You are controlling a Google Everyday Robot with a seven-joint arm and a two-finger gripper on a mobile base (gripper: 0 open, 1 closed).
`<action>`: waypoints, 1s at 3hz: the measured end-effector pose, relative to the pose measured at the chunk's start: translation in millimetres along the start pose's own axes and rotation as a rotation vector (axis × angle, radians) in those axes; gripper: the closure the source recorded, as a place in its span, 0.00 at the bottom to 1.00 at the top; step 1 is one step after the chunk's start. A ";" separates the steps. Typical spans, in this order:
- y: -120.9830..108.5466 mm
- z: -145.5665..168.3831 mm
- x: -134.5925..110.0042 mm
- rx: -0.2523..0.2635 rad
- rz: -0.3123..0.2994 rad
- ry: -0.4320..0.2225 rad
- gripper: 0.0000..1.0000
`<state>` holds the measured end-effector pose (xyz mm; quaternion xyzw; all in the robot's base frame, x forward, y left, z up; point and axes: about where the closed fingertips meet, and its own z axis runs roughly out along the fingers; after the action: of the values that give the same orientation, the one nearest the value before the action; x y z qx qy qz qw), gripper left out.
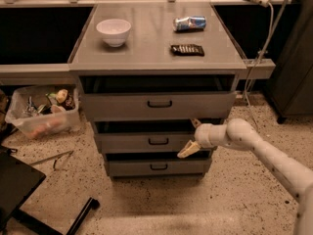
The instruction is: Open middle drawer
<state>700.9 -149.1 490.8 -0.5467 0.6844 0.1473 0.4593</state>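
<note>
The middle drawer is a grey metal front with a small black loop handle, between a taller top drawer and a shorter bottom drawer. My gripper is open, with one cream finger above and one finger below. It hangs in front of the right part of the middle drawer front, to the right of the handle. My white arm reaches in from the lower right.
On the cabinet top stand a white bowl, a lying can and a dark bar. A clear bin of clutter sits on the floor at left. A black object lies at lower left. A cable hangs at right.
</note>
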 end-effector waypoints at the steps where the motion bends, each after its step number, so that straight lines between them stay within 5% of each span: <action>1: -9.1 24.0 -3.4 -0.081 -0.020 0.013 0.00; 3: 1.8 35.0 -1.9 -0.055 -0.056 0.052 0.00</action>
<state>715.6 -122.6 473.1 -0.5818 0.6761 0.1390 0.4302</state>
